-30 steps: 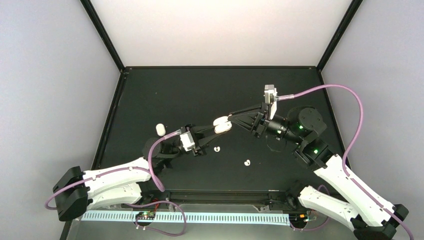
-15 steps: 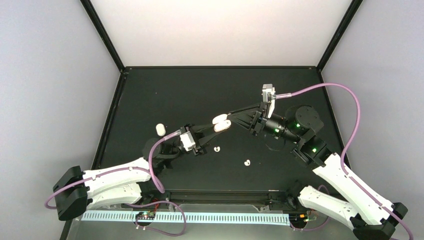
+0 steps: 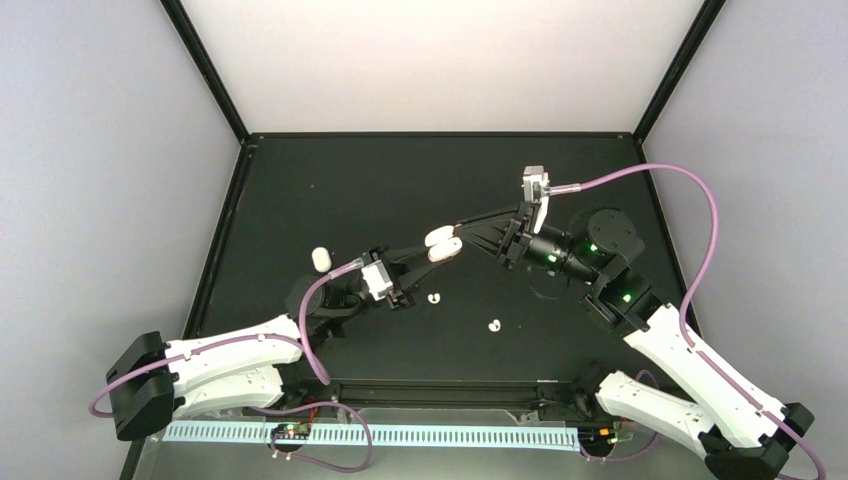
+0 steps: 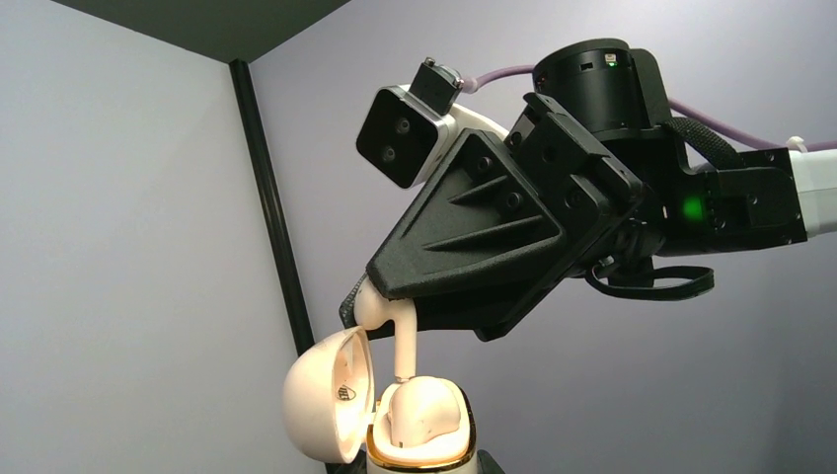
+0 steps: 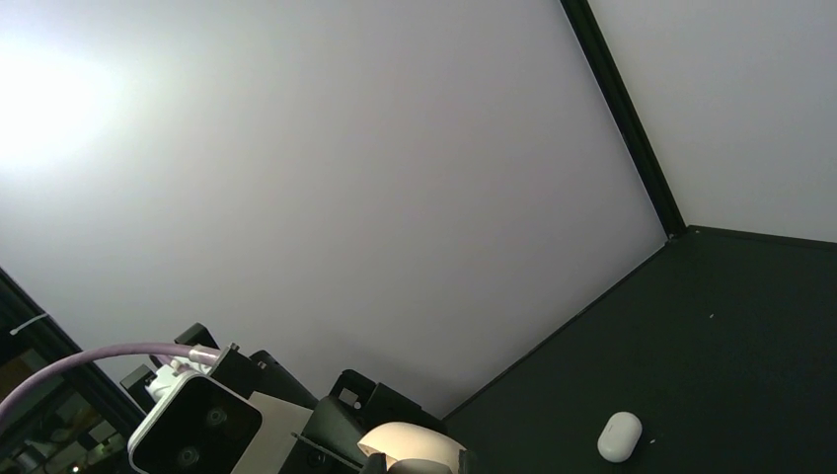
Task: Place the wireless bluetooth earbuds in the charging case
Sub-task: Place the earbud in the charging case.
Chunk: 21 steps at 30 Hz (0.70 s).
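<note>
My left gripper (image 3: pixel 428 254) is shut on the cream charging case (image 4: pixel 422 427), holding it upright above the table with its gold rim up. The lid (image 4: pixel 324 397) is swung open to the left. A rounded cream shape fills part of the case's inside. My right gripper (image 4: pixel 373 304) is shut on a slim stemmed earbud (image 4: pixel 401 331), held stem-down. The stem's tip meets the case's inside next to the lid. In the top view, the case (image 3: pixel 443 246) sits between both grippers' tips. Two more earbuds (image 3: pixel 433 297) (image 3: pixel 493 325) lie on the black table.
A closed white pod-shaped case (image 3: pixel 320 259) lies on the table (image 3: pixel 330 190) just beyond my left arm's wrist; in the right wrist view that case (image 5: pixel 620 435) appears low at the right. Grey walls and black corner posts ring the table.
My right arm has edged slightly left and toward the case, keeping the earbud over it. The left arm and case have barely moved. Both grips are unchanged.
</note>
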Each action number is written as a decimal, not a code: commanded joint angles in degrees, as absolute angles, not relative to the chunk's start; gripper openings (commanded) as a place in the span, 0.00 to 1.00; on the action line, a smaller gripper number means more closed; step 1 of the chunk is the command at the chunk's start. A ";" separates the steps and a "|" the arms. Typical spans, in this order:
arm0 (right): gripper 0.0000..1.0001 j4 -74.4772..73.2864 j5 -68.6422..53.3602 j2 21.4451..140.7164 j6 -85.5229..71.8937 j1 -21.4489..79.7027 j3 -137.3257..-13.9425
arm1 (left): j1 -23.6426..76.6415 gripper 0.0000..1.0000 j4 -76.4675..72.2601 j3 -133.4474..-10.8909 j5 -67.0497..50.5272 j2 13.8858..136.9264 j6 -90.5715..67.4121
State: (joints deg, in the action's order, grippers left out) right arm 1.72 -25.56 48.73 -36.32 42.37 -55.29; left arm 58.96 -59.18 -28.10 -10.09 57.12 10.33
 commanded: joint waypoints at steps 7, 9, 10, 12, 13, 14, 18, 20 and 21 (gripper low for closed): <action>0.10 -2.01 -25.58 50.01 -35.12 42.26 -56.78 | 59.68 0.02 -60.67 -32.46 -8.38 57.28 10.22; 0.10 -2.21 -25.65 50.09 -34.86 42.27 -56.78 | 59.63 0.02 -60.36 -32.70 -8.06 57.29 9.84; 0.10 -2.30 -25.59 50.10 -34.73 42.27 -56.78 | 59.67 0.01 -60.15 -32.89 -7.90 57.34 9.65; 0.10 -2.61 -25.38 50.09 -34.39 42.27 -56.80 | 59.68 0.01 -59.43 -33.31 -7.45 57.36 9.15; 0.10 -2.75 -25.33 50.01 -34.29 42.25 -56.82 | 59.70 0.02 -59.08 -33.51 -7.19 57.42 8.95; 0.11 -2.81 -25.17 49.89 -34.28 42.26 -56.78 | 59.68 0.02 -58.70 -33.63 -6.86 57.43 8.80; 0.11 -2.90 -24.08 49.37 -34.28 42.28 -57.05 | 59.77 0.02 -58.37 -33.45 -5.60 57.65 8.35; 0.11 -2.86 -23.38 49.08 -34.28 42.23 -57.11 | 59.76 0.02 -58.36 -33.25 -5.33 57.76 8.43; 0.11 -2.82 -23.04 48.93 -34.28 42.23 -57.24 | 59.72 0.02 -58.30 -33.12 -5.28 57.87 8.49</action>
